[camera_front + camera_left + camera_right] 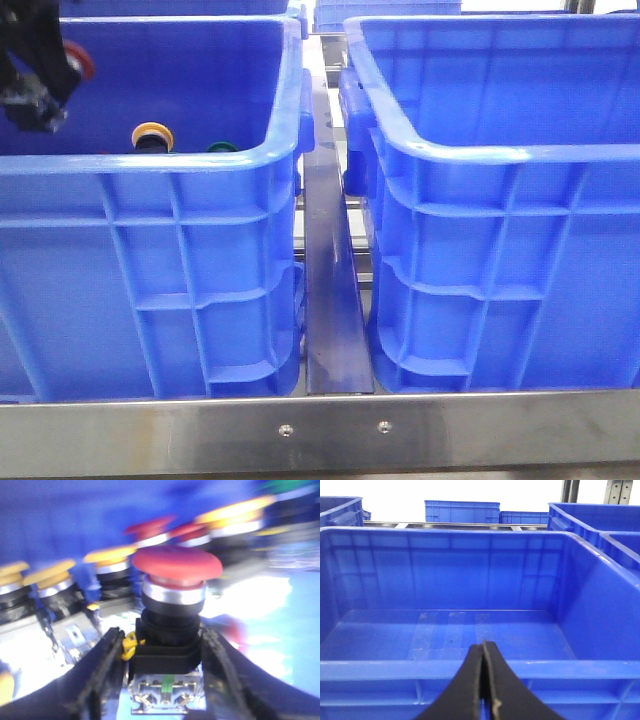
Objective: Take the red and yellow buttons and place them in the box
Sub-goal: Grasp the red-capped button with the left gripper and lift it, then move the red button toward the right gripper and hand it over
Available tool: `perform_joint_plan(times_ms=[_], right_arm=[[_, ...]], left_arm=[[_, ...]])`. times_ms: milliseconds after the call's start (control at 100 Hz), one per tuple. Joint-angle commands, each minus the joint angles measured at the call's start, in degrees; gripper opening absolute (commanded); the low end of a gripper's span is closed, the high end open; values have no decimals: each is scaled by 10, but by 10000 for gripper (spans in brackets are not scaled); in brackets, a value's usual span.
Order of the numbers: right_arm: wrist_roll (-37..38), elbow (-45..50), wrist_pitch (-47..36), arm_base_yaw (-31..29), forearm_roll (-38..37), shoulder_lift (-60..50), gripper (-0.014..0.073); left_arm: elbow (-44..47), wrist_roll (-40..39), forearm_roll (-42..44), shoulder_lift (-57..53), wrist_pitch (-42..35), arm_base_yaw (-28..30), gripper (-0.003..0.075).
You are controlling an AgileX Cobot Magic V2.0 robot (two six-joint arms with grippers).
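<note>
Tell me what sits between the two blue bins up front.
Between the left bin and right bin runs a dark metal rail, seen in the front view.

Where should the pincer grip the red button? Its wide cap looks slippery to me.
Grip the square black body under the cap of the red button, coming from above with a finger on each flat side, as the left pincer does now. The domed cap overhangs and gives no flat faces.

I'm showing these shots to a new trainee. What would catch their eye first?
Two big blue bins fill the front view, the left bin and right bin side by side. In the left wrist view, a red mushroom-capped button stands between the left gripper fingers, with yellow-capped buttons behind. The right gripper, shut, faces a bin.
</note>
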Motion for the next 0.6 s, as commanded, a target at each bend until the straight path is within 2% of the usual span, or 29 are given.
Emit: perform_joint_plan(times_ms=[0,270,590], right_arm=[[1,3,-44,0,-4,-10,-68],[1,3,-44,0,-4,-10,-68],[1,3,-44,0,-4,-10,-68]], left_arm=[[18,-1,-9,-69,-40,-18,119],[106,-1,-20,-180,-108,-96,116],[113,0,-21,-205,-157,-237,116]])
